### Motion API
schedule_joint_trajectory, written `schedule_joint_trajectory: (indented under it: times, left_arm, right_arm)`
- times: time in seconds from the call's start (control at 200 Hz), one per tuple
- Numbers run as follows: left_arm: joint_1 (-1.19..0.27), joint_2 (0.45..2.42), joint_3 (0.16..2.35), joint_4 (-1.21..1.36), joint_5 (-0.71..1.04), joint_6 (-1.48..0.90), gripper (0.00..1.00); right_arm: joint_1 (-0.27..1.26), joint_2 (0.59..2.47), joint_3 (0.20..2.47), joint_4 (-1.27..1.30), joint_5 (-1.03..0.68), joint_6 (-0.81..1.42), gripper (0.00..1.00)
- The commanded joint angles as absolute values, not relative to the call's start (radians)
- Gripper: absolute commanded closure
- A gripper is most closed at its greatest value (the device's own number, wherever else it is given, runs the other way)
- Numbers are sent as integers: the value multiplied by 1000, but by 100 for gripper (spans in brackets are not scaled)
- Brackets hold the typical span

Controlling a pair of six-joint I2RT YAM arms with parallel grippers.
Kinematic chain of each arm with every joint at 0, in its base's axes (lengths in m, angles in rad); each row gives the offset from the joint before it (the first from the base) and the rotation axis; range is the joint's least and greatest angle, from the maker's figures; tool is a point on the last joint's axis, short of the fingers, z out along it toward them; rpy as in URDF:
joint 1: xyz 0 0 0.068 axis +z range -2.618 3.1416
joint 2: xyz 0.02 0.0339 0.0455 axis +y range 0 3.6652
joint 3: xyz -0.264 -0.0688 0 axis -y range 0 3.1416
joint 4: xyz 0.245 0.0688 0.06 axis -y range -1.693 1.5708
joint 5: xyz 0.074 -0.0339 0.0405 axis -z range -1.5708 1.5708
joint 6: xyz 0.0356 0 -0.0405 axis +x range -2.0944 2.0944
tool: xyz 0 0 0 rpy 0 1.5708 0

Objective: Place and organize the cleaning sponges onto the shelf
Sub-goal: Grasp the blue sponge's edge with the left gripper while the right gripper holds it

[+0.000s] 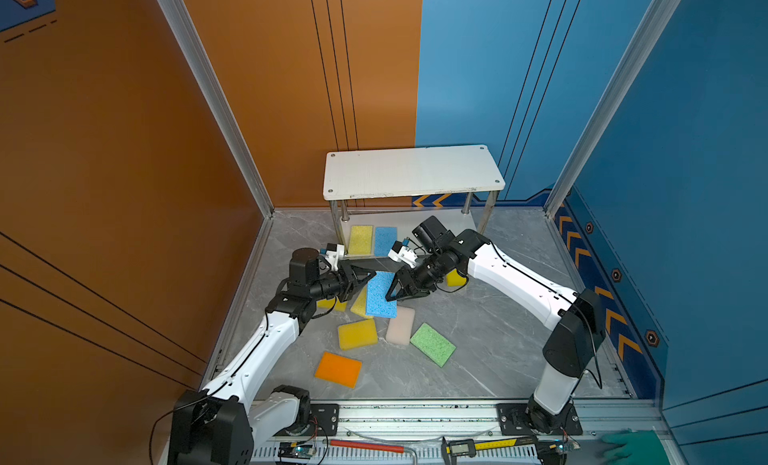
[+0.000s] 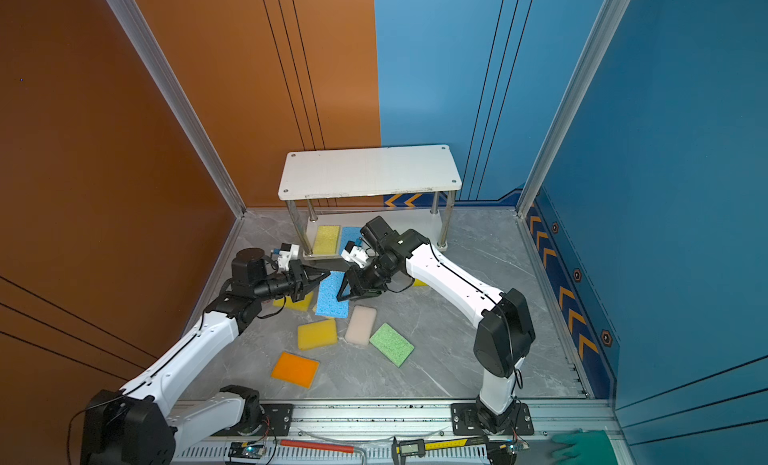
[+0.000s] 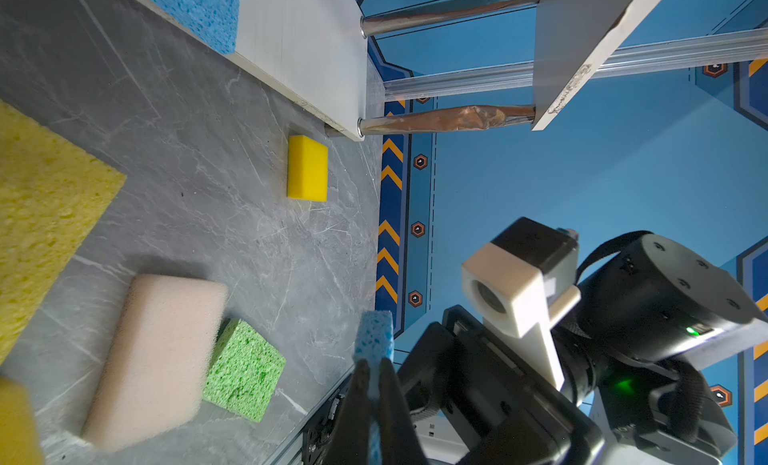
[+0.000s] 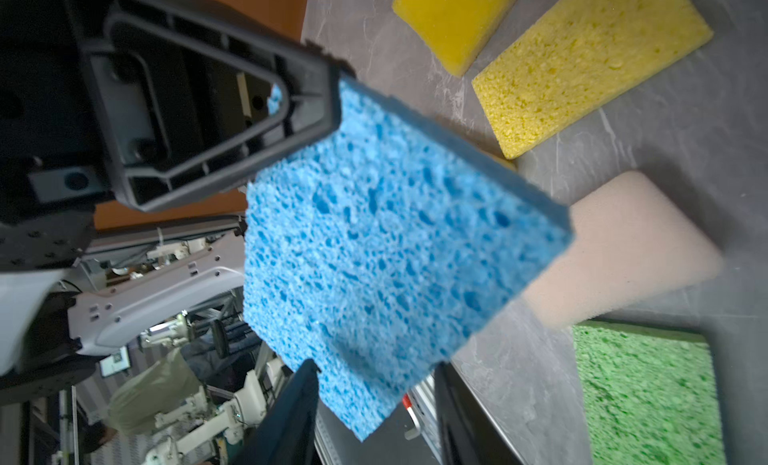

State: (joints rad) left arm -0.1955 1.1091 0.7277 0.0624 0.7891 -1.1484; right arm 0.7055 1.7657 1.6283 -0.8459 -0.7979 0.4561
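Left wrist view: my left claw [image 3: 374, 365] pinches the blue sponge [image 3: 376, 334]; my right claw [image 4: 374, 369] stands spread around its other end.

Grey marble floor [image 1: 498, 330] is carrying the shelf [image 1: 411, 172], which is standing just above centre of the frame; its lower board [image 3: 299, 47] is bearing a porous yellow sponge [image 1: 360, 239] and a blue sponge [image 1: 385, 240] side by side; below centre, a smooth yellow sponge [image 1: 357, 334], a beige-pink sponge [image 1: 400, 325] and a green sponge [image 1: 433, 344] are lying on the floor in a row, the last two just beside each other; an orange sponge [image 1: 338, 369] is lying apart at their lower left; a small yellow sponge [image 1: 454, 278] is lying right of centre; a second porous yellow sponge [image 1: 360, 304] and another yellow sponge [image 1: 332, 305] are lying left of centre, both partly hidden.
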Motion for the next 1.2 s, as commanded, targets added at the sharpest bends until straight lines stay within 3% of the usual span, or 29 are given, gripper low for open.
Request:
schedule_joint_trajectory:
  times: [0.0, 0.11, 0.395, 0.601, 0.756, 1.081, 1.191]
  left_arm:
    - [-180, 1083, 721, 194, 750, -1208, 95]
    - [-174, 1076, 689, 331, 708, -1296, 94]
    - [-165, 1063, 663, 478, 636, -1379, 94]
    - [-133, 1042, 635, 509, 624, -1406, 94]
    - [-130, 1037, 632, 509, 626, -1412, 94]
    - [-129, 1025, 623, 509, 608, -1413, 94]
    - [-126, 1027, 626, 509, 613, -1414, 94]
  right_arm:
    - [639, 1663, 1488, -561, -869, 684, 37]
    - [624, 1603, 1333, -226, -919, 897, 30]
    - [642, 1570, 1165, 257, -954, 1215, 32]
    - [656, 1559, 1151, 265, -959, 1221, 40]
    - [662, 1557, 1153, 258, -959, 1221, 56]
    - [695, 1568, 1149, 280, -968, 1238, 56]
    - [695, 1563, 1149, 274, -950, 1235, 71]
